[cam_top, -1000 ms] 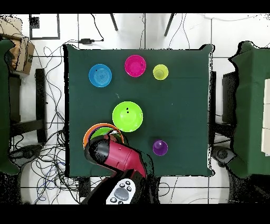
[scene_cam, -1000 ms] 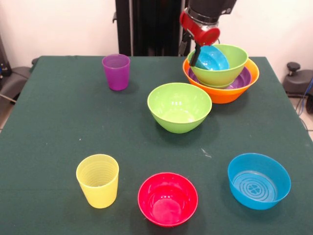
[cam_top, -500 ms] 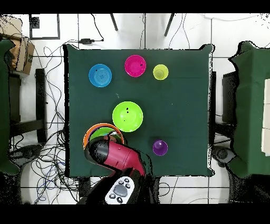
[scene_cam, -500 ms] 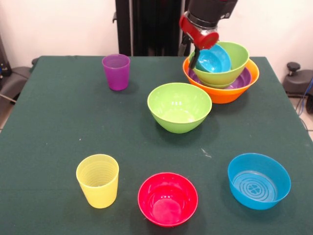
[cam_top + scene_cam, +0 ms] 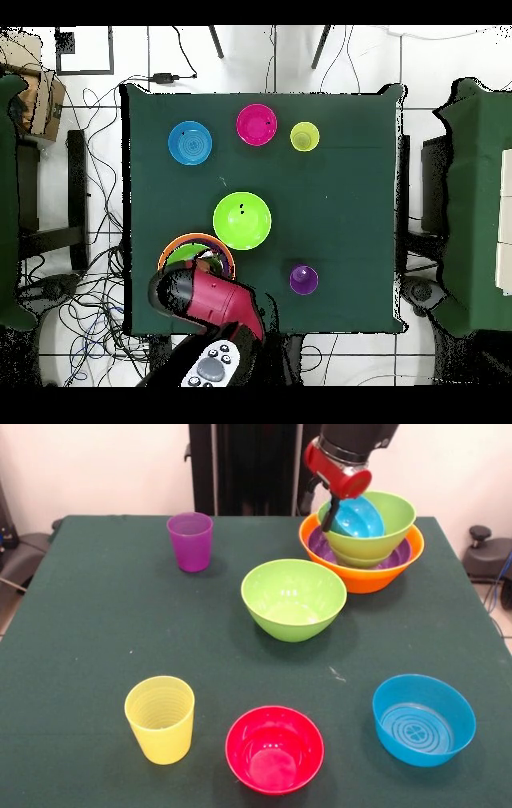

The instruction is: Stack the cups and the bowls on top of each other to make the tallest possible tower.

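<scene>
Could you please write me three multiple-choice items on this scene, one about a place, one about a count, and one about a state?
1. Where does the purple cup stand?
A. inside the orange bowl
B. alone on the table, upright
C. stacked on the yellow cup

2. How many bowls sit loose on the table, outside the tower?
A. one
B. five
C. three

3. How does the small blue bowl under the gripper lie?
A. tilted inside the tower's green bowl
B. upside down on the table
C. flat beside the pink-red bowl

Answers:
1 B: it stands apart, open end up, near the table's far edge.
2 C: a green bowl, a pink-red bowl and a blue bowl.
3 A: it leans in the green bowl nested in the orange bowl.
</scene>
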Robot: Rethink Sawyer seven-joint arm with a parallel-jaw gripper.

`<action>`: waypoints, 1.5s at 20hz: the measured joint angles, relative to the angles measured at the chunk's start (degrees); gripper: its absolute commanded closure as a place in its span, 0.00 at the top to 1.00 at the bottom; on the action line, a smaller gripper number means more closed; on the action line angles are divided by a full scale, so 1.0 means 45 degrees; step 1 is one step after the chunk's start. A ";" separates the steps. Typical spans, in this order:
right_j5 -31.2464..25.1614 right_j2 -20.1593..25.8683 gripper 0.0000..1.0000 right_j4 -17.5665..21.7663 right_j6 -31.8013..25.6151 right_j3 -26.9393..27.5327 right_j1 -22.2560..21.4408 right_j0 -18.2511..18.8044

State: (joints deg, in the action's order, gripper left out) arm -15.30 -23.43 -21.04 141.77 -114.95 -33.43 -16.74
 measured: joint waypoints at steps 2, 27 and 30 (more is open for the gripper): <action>-0.0094 -0.0080 1.00 0.0000 0.0000 -0.0001 -0.0061 -0.0145; -0.0782 -0.0214 1.00 0.0005 0.0000 -0.0006 -0.0738 -0.0451; -0.0782 -0.0214 1.00 0.0005 0.0000 -0.0006 -0.0746 -0.0463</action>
State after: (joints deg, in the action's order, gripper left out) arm -18.82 -24.39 -21.01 141.77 -114.97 -36.78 -18.82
